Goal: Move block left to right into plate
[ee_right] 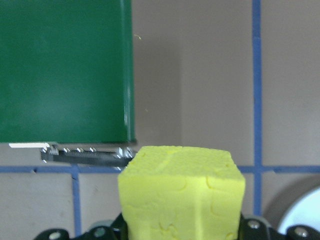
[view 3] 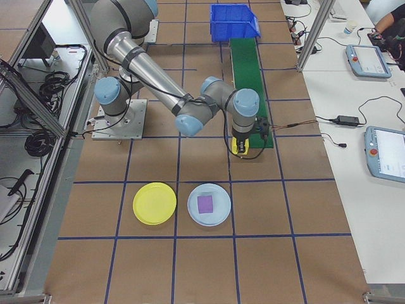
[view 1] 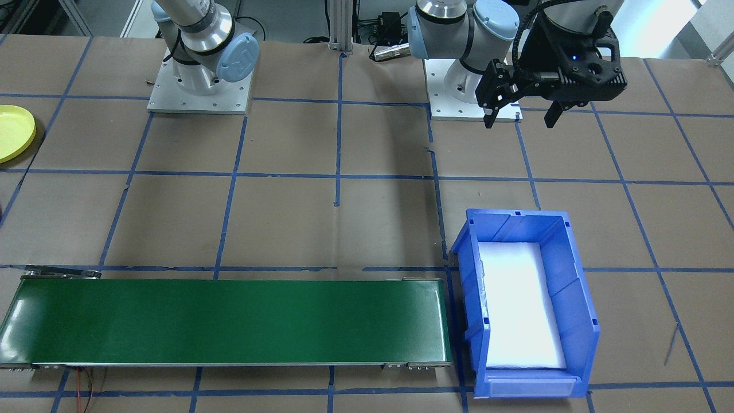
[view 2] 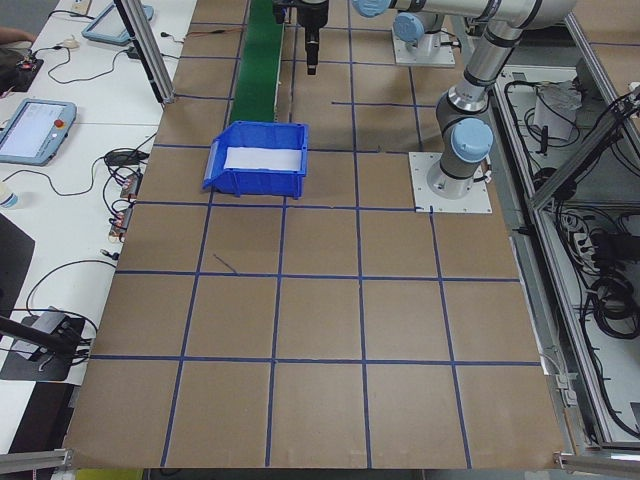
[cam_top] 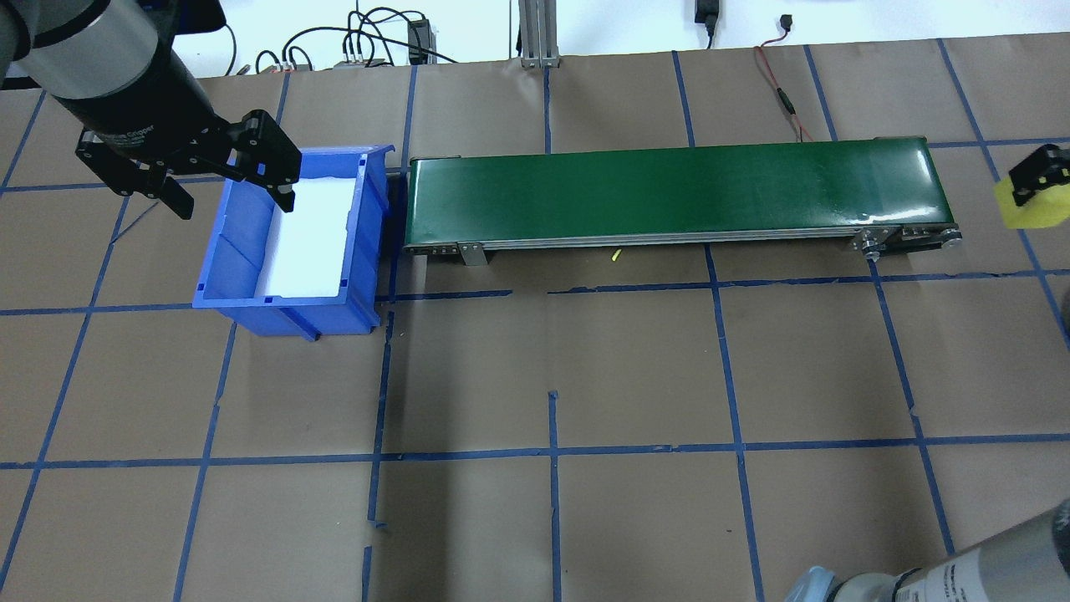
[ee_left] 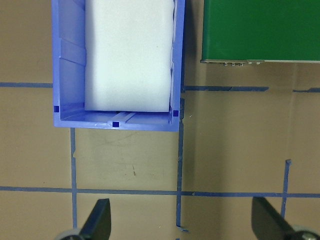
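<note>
A yellow foam block (ee_right: 182, 192) fills the bottom of the right wrist view, with my right gripper (view 3: 243, 142) shut on it. It hangs just past the end of the green conveyor belt (cam_top: 669, 188), at the overhead view's right edge as the block (cam_top: 1021, 211). The yellow plate (view 3: 154, 203) lies on the table a short way beyond, and shows as the plate (view 1: 14, 133) at the front view's left edge. My left gripper (cam_top: 232, 201) hovers open and empty near the blue bin (cam_top: 242, 242).
A pale round plate (view 3: 209, 204) with a purple square block on it lies right beside the yellow plate. The blue bin (view 1: 573, 287) holds a white foam pad and stands against the belt's (view 1: 229, 321) other end. Both arm bases stand at the table's back.
</note>
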Action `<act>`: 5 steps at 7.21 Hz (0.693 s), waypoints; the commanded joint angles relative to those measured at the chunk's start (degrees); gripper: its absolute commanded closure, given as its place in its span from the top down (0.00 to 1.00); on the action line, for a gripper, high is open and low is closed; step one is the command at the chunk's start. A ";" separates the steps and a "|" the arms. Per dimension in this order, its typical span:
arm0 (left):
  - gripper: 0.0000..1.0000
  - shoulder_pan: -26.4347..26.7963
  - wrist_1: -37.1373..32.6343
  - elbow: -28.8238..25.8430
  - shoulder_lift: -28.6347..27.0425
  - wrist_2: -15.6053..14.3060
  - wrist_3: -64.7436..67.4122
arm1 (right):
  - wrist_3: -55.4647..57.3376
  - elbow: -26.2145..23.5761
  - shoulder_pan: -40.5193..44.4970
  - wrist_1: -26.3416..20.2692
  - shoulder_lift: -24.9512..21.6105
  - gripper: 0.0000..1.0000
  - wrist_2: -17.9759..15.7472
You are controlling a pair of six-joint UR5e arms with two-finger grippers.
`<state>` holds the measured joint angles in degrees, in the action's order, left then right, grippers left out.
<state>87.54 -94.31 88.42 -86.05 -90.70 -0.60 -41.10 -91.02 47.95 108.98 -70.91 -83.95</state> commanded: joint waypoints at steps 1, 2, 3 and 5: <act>1.00 0.00 0.00 0.00 0.00 0.00 0.07 | -11.83 -0.38 -9.40 -8.05 -2.56 0.51 -3.67; 1.00 0.00 0.00 0.00 0.00 0.00 0.07 | -20.86 -2.56 -14.58 -9.13 -2.66 0.50 -5.15; 1.00 0.00 0.00 0.00 0.00 0.00 0.16 | -26.26 -5.36 -17.85 -8.62 -2.83 0.50 -8.13; 1.00 0.00 0.00 0.00 0.00 0.00 0.42 | -29.10 -10.29 -25.32 -4.77 -2.83 0.50 -10.00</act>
<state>87.54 -94.27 88.42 -86.04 -90.70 -0.31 -67.10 -98.19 27.34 101.82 -73.73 -92.78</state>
